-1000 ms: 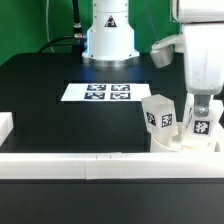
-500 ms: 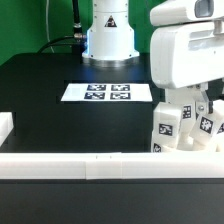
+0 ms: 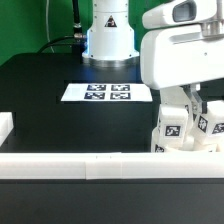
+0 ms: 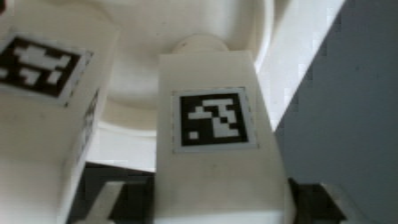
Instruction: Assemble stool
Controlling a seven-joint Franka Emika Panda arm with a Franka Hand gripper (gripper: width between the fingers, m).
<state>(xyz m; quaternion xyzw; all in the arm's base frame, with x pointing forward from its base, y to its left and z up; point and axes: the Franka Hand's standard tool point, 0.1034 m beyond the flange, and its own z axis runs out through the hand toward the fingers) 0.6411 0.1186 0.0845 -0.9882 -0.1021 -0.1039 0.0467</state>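
Observation:
My gripper hangs over the stool parts at the exterior view's right. In the wrist view it is shut on a white blocky leg with a square tag, and a dark finger presses each side. A second tagged leg stands beside it, over the round white seat. In the exterior view two tagged legs flank the fingers, above the seat, which is mostly hidden.
The marker board lies on the black table in front of the arm's white base. A long white border rail runs along the front edge, with a short piece at the left.
The gripper hand has turned and stayed at about the same height over the legs. The legs now sit slightly further right in view.

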